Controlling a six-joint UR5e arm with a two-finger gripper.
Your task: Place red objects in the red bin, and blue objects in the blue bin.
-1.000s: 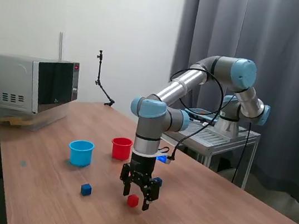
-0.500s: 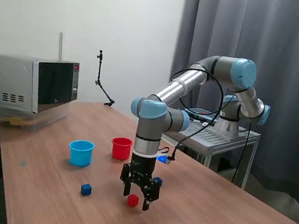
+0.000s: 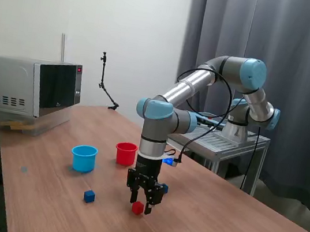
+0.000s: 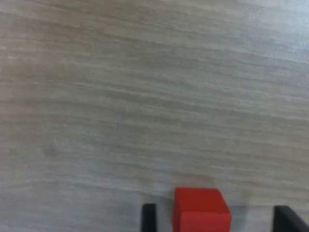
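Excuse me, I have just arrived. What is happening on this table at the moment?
A robot arm is sorting small cubes into cups by colour. Its gripper hangs low over a red cube on the wooden table, and the wrist view shows the cube between the two fingers, with a gap on each side, so it is not gripped yet. A blue cube lies apart on the table; another blue one is partly hidden behind the gripper. The red cup and the light blue cup stand side by side further back.
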